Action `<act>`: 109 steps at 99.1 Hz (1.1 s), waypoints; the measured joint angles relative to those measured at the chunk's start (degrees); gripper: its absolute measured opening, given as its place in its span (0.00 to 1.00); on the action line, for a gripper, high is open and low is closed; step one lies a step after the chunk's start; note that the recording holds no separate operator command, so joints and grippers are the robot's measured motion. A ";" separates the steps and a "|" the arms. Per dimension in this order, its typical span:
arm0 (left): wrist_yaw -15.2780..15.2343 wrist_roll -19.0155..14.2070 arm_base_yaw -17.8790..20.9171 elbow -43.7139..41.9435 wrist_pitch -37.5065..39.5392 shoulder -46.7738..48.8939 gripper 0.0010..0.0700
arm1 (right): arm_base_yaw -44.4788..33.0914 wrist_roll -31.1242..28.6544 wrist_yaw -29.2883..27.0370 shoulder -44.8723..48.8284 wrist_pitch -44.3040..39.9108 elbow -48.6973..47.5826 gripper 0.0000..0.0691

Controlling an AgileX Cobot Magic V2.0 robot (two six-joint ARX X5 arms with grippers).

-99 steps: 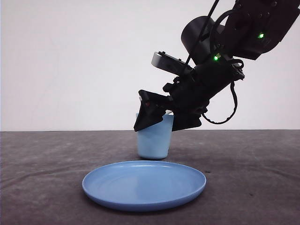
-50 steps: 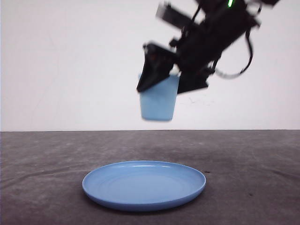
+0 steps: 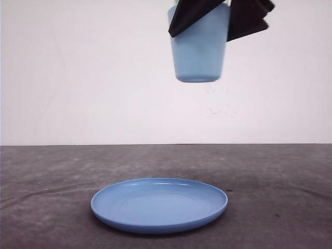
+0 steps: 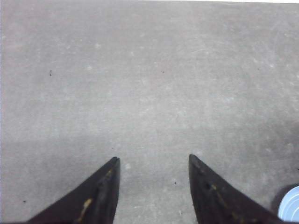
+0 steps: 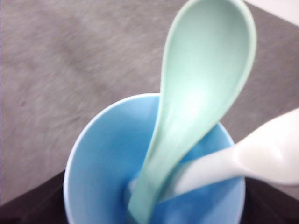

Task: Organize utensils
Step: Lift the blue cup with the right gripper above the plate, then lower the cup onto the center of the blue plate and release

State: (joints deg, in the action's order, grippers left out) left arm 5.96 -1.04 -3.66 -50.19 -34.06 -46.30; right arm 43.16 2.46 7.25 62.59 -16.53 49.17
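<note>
Top centre of front view: right gripper, fingers clamped on cup, held clear above plate. Two spoons stand inside, likely for carrying. Left gripper fingers apart over worktop.

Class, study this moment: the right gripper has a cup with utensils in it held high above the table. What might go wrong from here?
1. The right gripper clamps the cup near its rim only; a slip would drop it, perhaps onto the plate.
2. The two spoons stand loose inside, leaning past the rim, so tilting may spill them.
3. The left gripper hangs open over bare table, unable to catch anything.
</note>
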 joint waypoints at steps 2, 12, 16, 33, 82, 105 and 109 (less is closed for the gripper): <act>0.00 0.02 0.00 0.00 0.02 -0.02 0.39 | 0.52 -0.13 -0.17 -0.72 -0.02 -1.05 0.72; 0.00 0.00 0.00 0.00 0.02 0.00 0.39 | 3.19 -0.83 -1.44 -3.39 0.00 -6.03 0.72; 0.00 0.00 0.00 0.00 0.00 0.00 0.39 | 4.04 -1.05 -1.46 -3.85 0.28 -7.50 0.72; 0.00 0.00 0.00 0.00 0.02 0.00 0.39 | 5.90 -1.40 -1.46 -3.13 6.10 -12.72 0.72; 0.00 0.00 0.00 0.00 0.02 0.00 0.39 | 6.34 -1.46 -1.27 11.15 24.96 -15.43 0.72; 0.00 0.00 0.00 0.00 0.02 0.00 0.39 | 6.73 -1.44 -1.18 15.80 29.29 -15.43 0.72; 0.00 0.00 0.00 0.00 0.00 0.00 0.39 | 6.73 -1.44 -1.20 16.48 29.64 -15.43 0.72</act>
State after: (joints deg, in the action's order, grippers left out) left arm 5.96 -1.04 -3.66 -50.19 -34.06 -46.30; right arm 49.89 1.02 6.04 79.07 13.10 33.74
